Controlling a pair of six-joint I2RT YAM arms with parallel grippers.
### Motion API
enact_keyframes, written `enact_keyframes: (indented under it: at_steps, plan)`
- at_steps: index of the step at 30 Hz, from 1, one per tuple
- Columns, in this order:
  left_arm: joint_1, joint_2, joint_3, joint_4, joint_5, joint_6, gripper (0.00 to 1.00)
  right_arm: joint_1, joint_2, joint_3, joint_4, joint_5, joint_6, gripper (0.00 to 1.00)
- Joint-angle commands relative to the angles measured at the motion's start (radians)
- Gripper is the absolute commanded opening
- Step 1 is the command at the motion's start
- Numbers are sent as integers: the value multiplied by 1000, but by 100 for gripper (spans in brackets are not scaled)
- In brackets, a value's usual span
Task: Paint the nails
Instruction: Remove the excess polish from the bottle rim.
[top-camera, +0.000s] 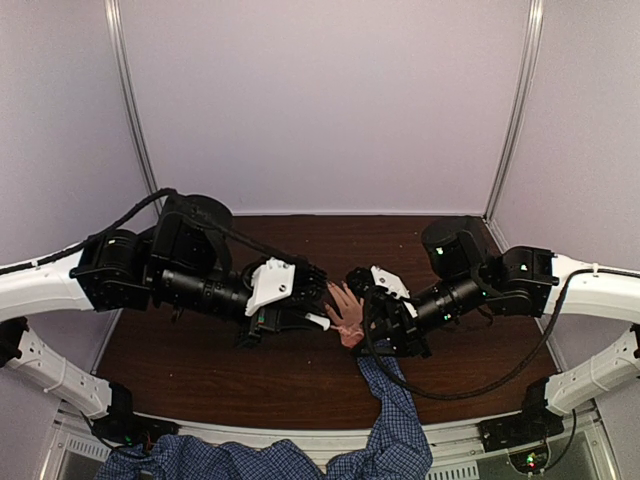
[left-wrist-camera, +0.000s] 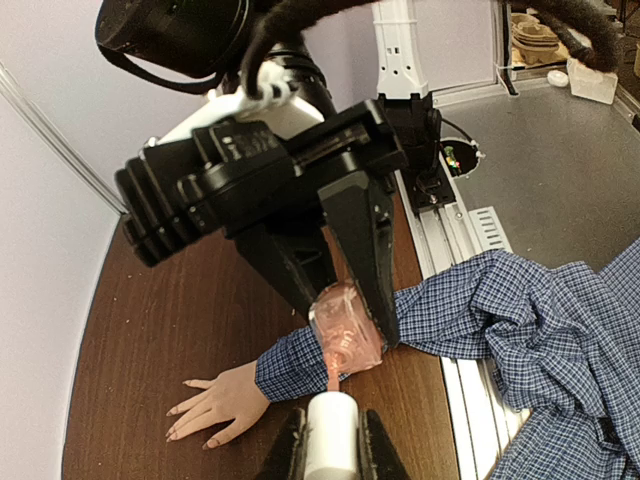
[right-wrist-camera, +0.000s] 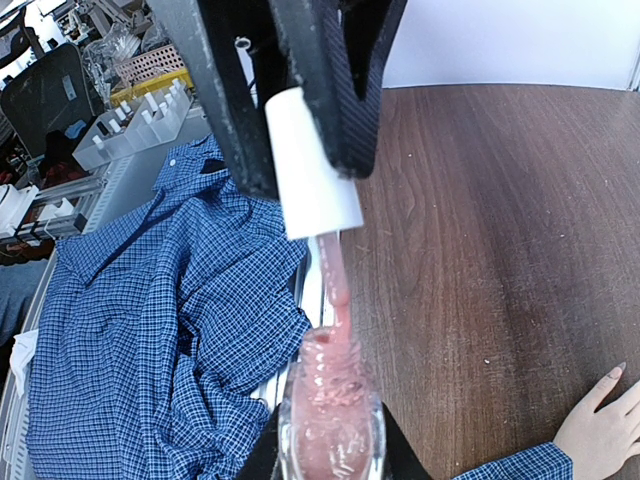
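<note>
A light-skinned hand (top-camera: 346, 315) in a blue checked sleeve (top-camera: 393, 405) lies flat on the brown table, between my two grippers. Its pinkish nails (left-wrist-camera: 176, 424) tip the spread fingers; one nail (right-wrist-camera: 617, 370) shows in the right wrist view. My left gripper (left-wrist-camera: 332, 428) is shut on the white cap (left-wrist-camera: 332, 445), whose pink-coated brush (right-wrist-camera: 335, 275) reaches into the bottle's neck. My right gripper (right-wrist-camera: 330, 445) is shut on the small pink nail-polish bottle (right-wrist-camera: 330, 410), held above the sleeve's wrist (left-wrist-camera: 290, 365). In the top view both grippers meet just over the hand.
Loose blue checked shirt cloth (left-wrist-camera: 540, 320) lies over the table's near edge and rail (left-wrist-camera: 460, 250); it also shows in the right wrist view (right-wrist-camera: 150, 330). The brown tabletop (top-camera: 200, 360) is walled by white panels at the back and sides.
</note>
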Motion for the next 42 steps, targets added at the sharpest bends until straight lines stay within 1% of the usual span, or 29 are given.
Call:
enact_keyframes:
  at_steps: [1,19,29,42]
  plan:
    - [12,-30,-5,10,-9,-13,0,1,-14,-4,5,1,-8,0]
    - [26,-64,-23,9,-1,-19,0,1,-21,-10,8,19,-7,0]
    - [26,-38,-1,12,67,-25,0,1,1,-1,2,18,-6,0]
    - [26,-12,8,31,77,-29,0,13,13,2,-6,1,-12,0]
